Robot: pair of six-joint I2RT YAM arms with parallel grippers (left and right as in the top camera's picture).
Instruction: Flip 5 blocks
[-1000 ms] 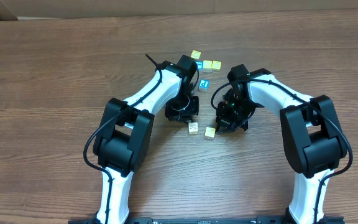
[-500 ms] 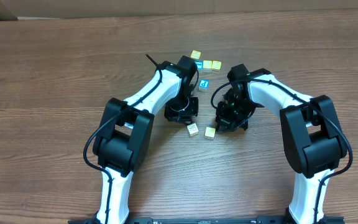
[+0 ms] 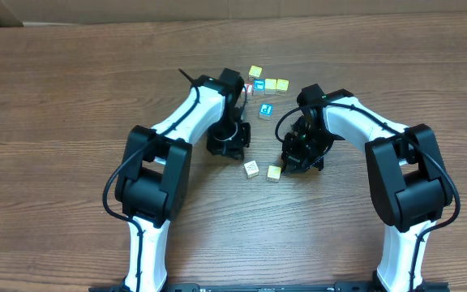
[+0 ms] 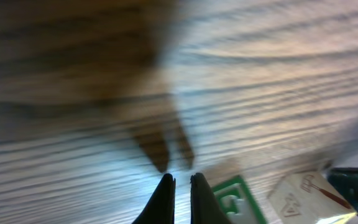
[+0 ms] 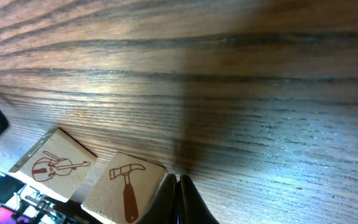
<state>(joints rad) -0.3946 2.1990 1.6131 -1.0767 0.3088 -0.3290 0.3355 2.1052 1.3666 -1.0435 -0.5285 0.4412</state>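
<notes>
Flipping looks in hand: right gripper [image 5: 178,180], jaws shut and empty, touches the edge of the hammer cube [image 5: 126,186], violin cube [image 5: 55,165] just beside it, left gripper [image 4: 179,182] shut, empty, farther off; next move needs a tipping push.

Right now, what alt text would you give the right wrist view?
The right gripper, shut, sits at the right edge of a whitish hammer block. A whitish violin block lies just left of it on the wooden table.

Eight cubes [image 3: 251,169] visible overhead; two arms [image 3: 191,119]; one table [image 3: 71,97].
</notes>
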